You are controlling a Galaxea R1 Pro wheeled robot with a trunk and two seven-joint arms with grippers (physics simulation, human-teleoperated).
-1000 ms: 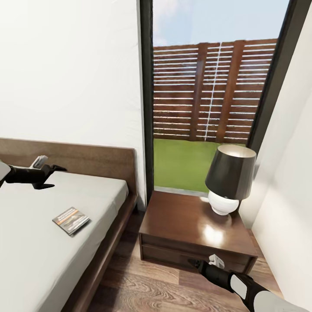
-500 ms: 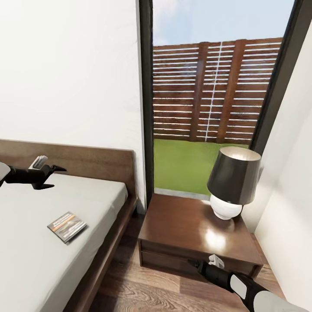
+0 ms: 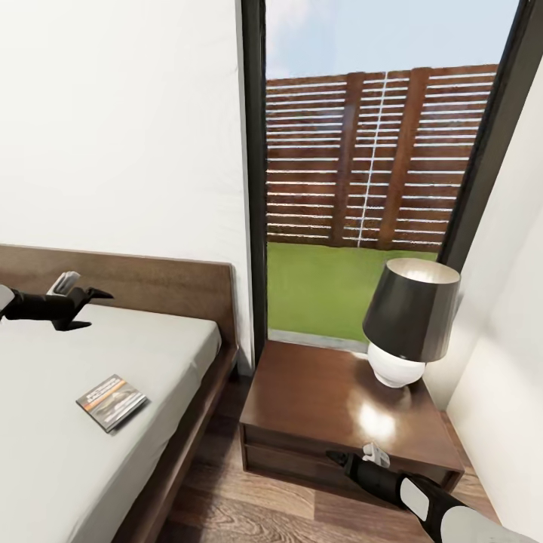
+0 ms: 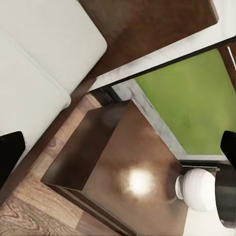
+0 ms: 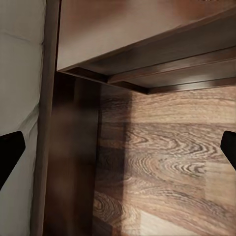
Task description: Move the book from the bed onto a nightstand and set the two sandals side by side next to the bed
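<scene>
Bright daylight, glare on nightstand (image 3: pixel 377 422)

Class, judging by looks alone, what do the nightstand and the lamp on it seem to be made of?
The nightstand looks like dark brown wood with a glossy varnish: faint grain and a bright reflected highlight on its top. The lamp seems to have a glazed white ceramic or glass base, smooth and shiny, and a matte dark shade, possibly fabric.

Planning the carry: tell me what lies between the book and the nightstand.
In the head view, bare grey mattress, then the bed frame's dark wooden side rail, then a narrow strip of wood floor separate the book from the nightstand.
</scene>
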